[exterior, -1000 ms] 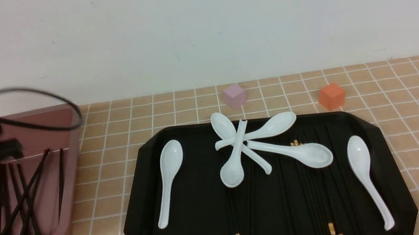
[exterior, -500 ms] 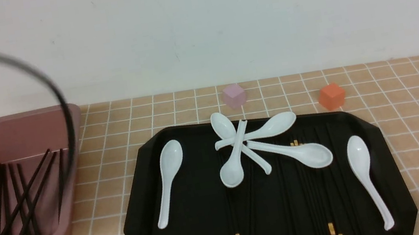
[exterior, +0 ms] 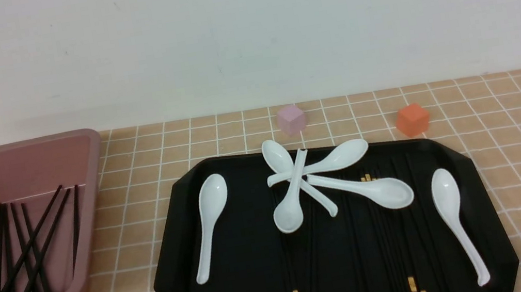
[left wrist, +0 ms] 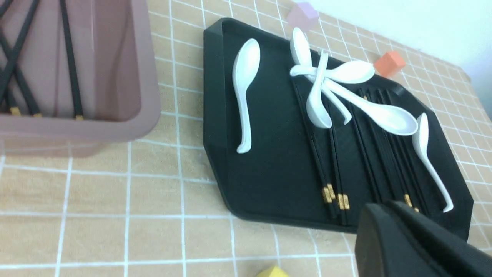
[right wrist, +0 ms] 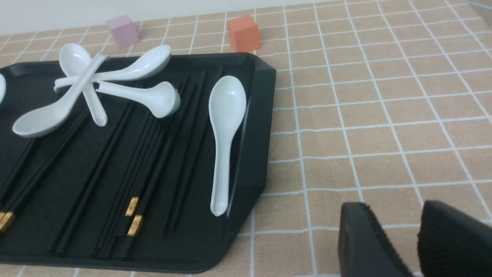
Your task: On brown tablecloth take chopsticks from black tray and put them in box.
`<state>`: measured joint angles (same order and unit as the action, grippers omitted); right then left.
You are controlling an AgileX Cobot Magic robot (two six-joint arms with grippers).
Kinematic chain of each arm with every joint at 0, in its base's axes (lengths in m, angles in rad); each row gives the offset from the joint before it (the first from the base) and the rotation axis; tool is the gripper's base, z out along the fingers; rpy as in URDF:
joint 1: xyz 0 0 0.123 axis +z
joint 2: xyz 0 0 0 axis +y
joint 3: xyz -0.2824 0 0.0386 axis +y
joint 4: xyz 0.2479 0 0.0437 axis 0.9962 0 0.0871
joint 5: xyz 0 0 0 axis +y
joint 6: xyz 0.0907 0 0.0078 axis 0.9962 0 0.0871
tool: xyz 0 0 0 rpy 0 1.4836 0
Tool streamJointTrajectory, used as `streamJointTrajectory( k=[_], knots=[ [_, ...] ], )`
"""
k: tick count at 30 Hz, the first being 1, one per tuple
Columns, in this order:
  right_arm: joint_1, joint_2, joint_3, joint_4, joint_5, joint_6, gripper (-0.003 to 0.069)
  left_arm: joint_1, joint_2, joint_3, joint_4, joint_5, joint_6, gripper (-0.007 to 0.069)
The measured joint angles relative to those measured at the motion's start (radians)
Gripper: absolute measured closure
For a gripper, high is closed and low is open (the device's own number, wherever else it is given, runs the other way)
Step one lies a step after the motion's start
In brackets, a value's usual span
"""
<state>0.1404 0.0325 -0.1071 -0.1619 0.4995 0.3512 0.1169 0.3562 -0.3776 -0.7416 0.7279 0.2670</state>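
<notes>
Brown tablecloth (right wrist: 384,96) open beside black tray (right wrist: 258,127) rim; right gripper (right wrist: 409,217) narrow, left gripper (left wrist: 384,221) unclear.

Crossed spoons (exterior: 293,190) over tray-bound chopsticks (exterior: 312,263)

white spoons (exterior: 292,214), pink cube (exterior: 291,119), orange cube (exterior: 412,119)
</notes>
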Motion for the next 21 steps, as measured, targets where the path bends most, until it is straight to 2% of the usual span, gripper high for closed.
streamJointTrajectory(
  k=[6,15,18,21],
  knots=[
    [0.000,0.000,0.000,0.000,0.000,0.000,0.0419,0.000,-0.028,0.034,0.002,-0.023,0.000,0.0637],
    [0.000,0.000,0.000,0.000,0.000,0.000,0.0419,0.000,-0.051,0.050,0.036,-0.263,0.000,0.0637],
    [0.000,0.000,0.000,0.000,0.000,0.000,0.0419,0.000,-0.109,0.091,0.082,-0.314,-0.003,0.0637],
    [0.000,0.000,0.000,0.000,0.000,0.000,0.0419,-0.018,-0.190,0.161,0.212,-0.349,-0.065,0.0637]
  ],
)
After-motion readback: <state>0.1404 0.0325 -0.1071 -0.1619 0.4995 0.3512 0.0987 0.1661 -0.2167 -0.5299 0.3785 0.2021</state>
